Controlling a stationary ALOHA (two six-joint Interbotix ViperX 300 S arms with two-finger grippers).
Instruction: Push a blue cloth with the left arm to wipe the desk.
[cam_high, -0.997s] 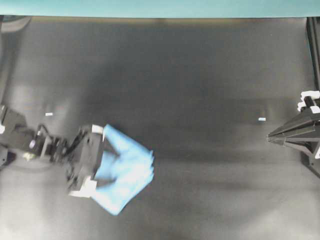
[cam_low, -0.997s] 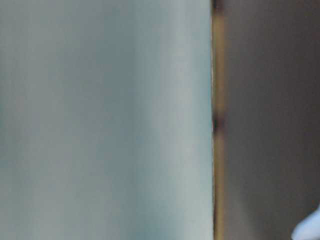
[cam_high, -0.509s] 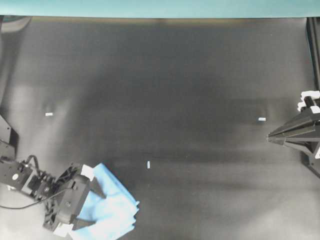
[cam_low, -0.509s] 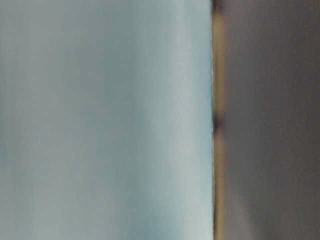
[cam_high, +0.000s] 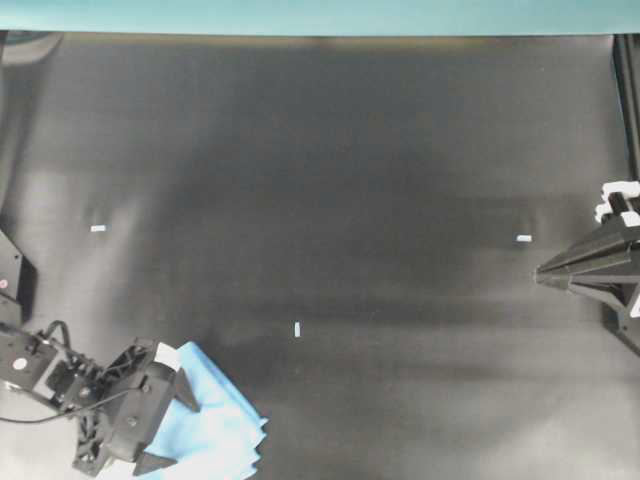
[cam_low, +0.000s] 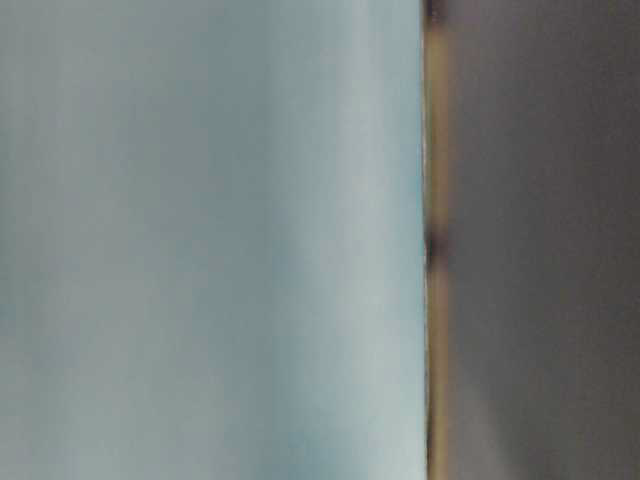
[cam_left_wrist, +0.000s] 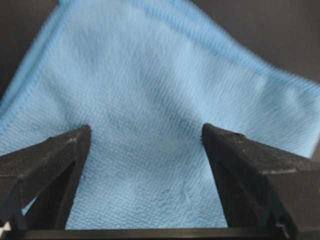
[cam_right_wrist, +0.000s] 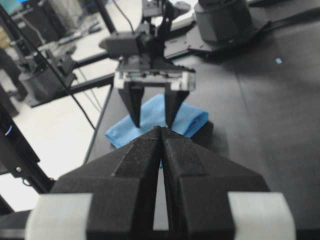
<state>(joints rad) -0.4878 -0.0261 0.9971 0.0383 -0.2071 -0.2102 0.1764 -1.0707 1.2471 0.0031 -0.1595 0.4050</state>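
Observation:
The blue cloth (cam_high: 218, 437) lies folded on the black desk (cam_high: 350, 150) at the bottom left of the overhead view, partly cut off by the frame edge. My left gripper (cam_high: 172, 432) is open, with both fingertips pressed down on the cloth. In the left wrist view the cloth (cam_left_wrist: 165, 95) fills the space between the spread fingers of the left gripper (cam_left_wrist: 146, 129). My right gripper (cam_high: 538, 273) is shut and empty at the far right. The right wrist view shows the right gripper (cam_right_wrist: 161, 130), with the cloth (cam_right_wrist: 192, 117) and left gripper (cam_right_wrist: 153, 123) beyond it.
Small white tape marks sit on the desk at the left (cam_high: 98, 228), middle (cam_high: 297, 330) and right (cam_high: 524, 238). A teal edge strip (cam_high: 300, 15) runs along the far side. The table-level view is blurred and shows no cloth. The cloth lies near the desk's edge (cam_right_wrist: 102, 125).
My left gripper has dragged the cloth down and to the left in the overhead view, uncovering the middle tape mark. The cloth has left the table-level view. The right arm has not moved.

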